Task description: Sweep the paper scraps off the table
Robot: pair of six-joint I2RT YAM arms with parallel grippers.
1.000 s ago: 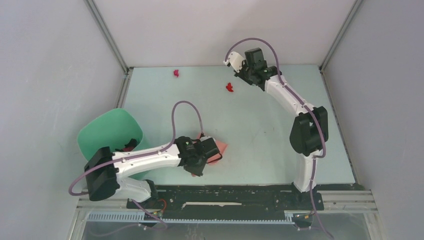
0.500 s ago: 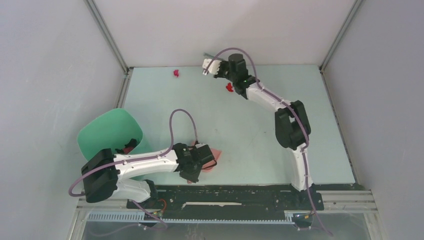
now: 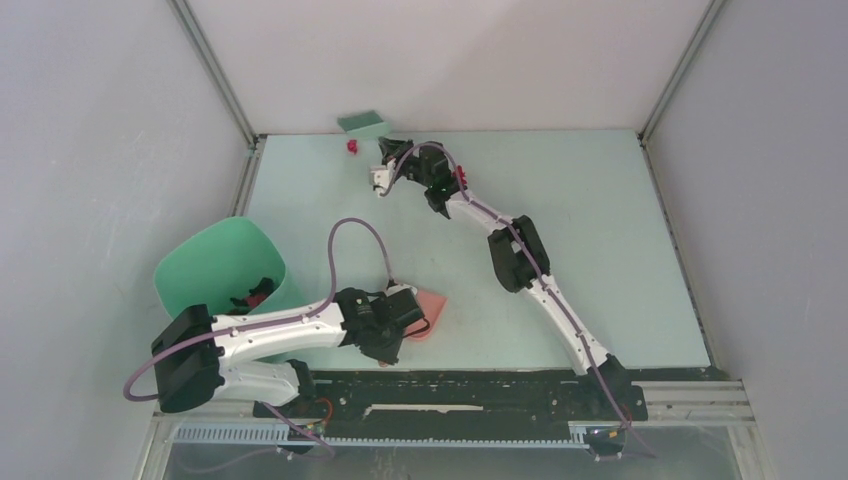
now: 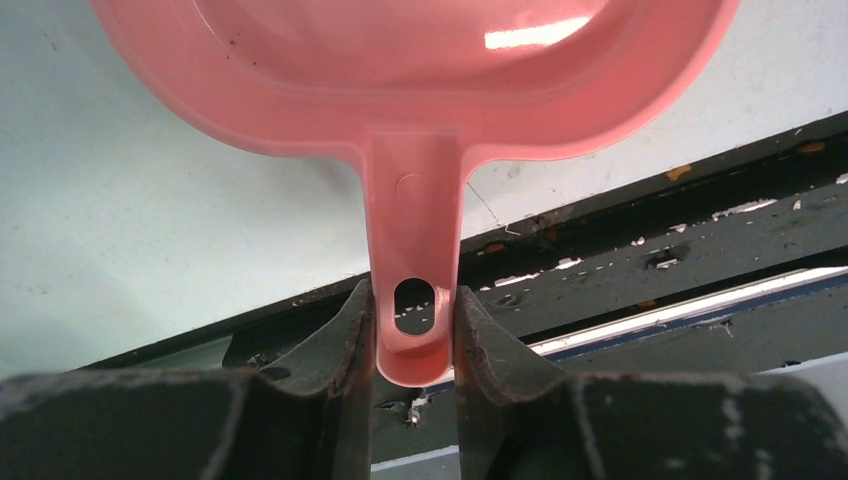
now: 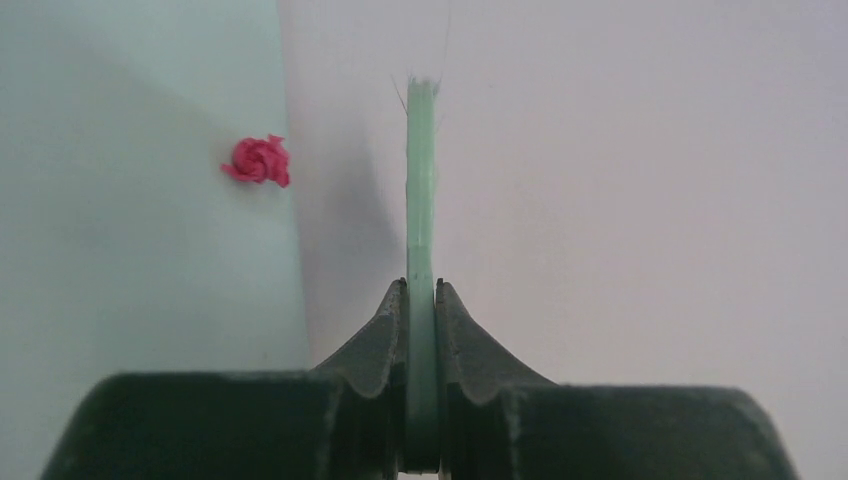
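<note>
My left gripper [image 3: 398, 322] is shut on the handle of the pink dustpan [image 3: 430, 305], which lies near the front edge of the table [image 3: 600, 250]. In the left wrist view the fingers [image 4: 350, 330] pinch the handle [image 4: 413, 230] below the pan [image 4: 410, 60]. My right gripper [image 3: 385, 150] reaches to the far back edge, shut on the green brush [image 3: 363, 123]. A magenta-pink paper scrap [image 3: 352, 146] lies just in front of the brush and also shows in the right wrist view [image 5: 260, 160], left of the brush [image 5: 421, 180]. A red scrap [image 3: 460, 175] peeks out beside the right arm.
A darker green round bin [image 3: 210, 262] stands off the table's left side with scraps inside [image 3: 255, 297]. Grey walls close the back and sides. The black base rail [image 3: 450, 385] runs along the near edge.
My right arm has swung left along the back edge with the brush, stretching out toward the pink scrap. My left arm has drawn the dustpan slightly nearer.
</note>
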